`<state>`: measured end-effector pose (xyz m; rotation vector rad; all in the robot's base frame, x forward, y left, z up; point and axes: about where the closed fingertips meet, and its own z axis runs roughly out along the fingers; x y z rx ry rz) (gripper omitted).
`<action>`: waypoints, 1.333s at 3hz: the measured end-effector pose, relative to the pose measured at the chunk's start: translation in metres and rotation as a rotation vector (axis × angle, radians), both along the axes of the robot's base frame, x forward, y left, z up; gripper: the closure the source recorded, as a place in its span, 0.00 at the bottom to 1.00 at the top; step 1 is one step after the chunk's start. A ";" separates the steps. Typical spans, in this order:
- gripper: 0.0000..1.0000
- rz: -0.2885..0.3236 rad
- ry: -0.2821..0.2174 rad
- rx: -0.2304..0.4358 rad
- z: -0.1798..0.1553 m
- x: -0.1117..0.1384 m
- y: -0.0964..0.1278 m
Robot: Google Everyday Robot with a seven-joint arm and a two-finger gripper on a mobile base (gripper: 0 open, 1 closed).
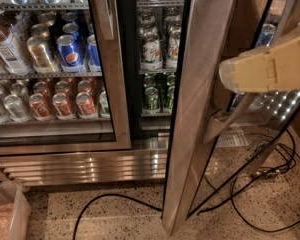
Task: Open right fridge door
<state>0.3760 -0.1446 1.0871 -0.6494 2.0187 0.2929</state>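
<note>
The right fridge door (202, 99) stands open from the fridge (90, 159). The gripper (229, 75) sits just right of the door's steel frame, above the handle (225, 121). Its grip state is not discernible.

The right fridge door (200, 109) stands swung well open, out towards the room. Its wide brushed-steel frame slants from the top of the view down to the speckled floor. Black trim lines the inner edge, and the clear glass pane stretches away to the right. A curved steel handle (229, 118) is fixed to its outer face. The fridge (90, 165) behind it is a stainless-steel cooler with a slatted grille along its base. Its right compartment is laid bare, with green and white cans (155, 91) on its wire shelves. The cream-coloured gripper (240, 75) hangs at the door's outer face, just above the handle.
</note>
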 end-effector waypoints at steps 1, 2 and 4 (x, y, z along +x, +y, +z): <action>0.00 0.000 0.000 0.000 0.000 0.000 0.000; 0.00 0.000 0.000 0.000 0.000 0.000 0.000; 0.00 0.026 0.002 0.095 0.006 0.000 0.015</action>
